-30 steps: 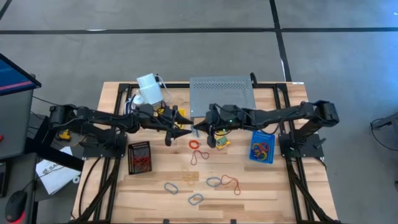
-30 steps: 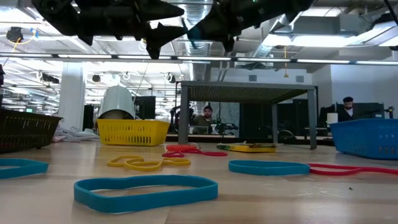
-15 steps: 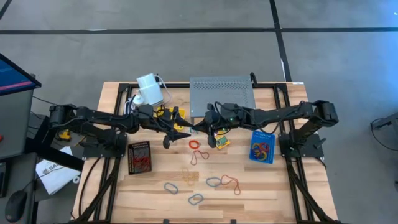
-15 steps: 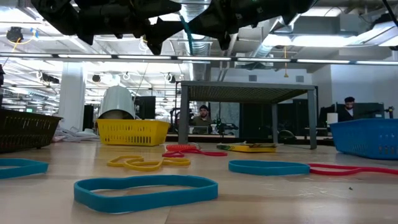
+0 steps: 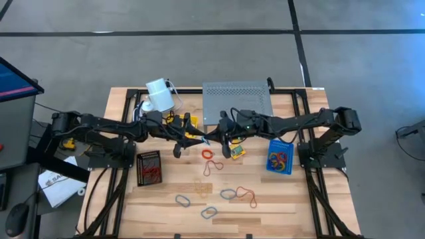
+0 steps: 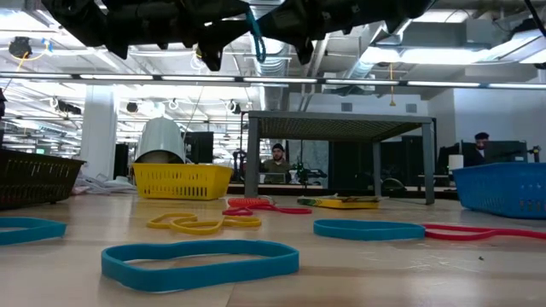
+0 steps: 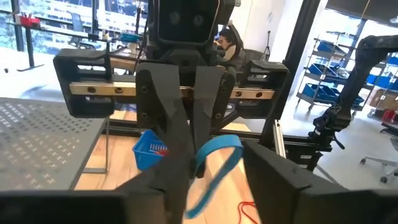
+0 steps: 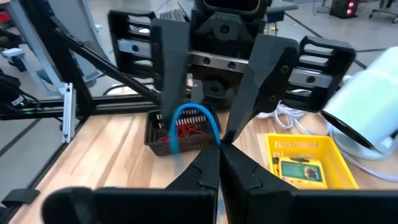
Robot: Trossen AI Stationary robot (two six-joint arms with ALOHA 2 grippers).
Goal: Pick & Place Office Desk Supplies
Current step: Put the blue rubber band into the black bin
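Nearest me on the worktop (image 5: 265, 199) lie loose rubber bands: a blue loop (image 6: 200, 259) at the front, another blue one (image 6: 368, 228) to its right with a red band (image 6: 486, 232) beside it, and a yellow one (image 6: 203, 223) behind. Farther back, right of centre, a crayon box (image 5: 237, 152) lies flat. A blue bin (image 5: 279, 157) with bands in it sits to the right, a dark basket (image 5: 148, 167) of red bands to the left, and a yellow basket (image 6: 182, 181) behind. Above mid-table the two arms meet tip to tip — the right gripper (image 5: 211, 136) has its jaws pinched shut on a blue rubber band (image 7: 211, 163), held in the air. The left gripper (image 5: 188, 137) faces it with jaws partly open, one finger either side of the hanging loop. The grey shelf (image 5: 237, 101) stands at the far edge.
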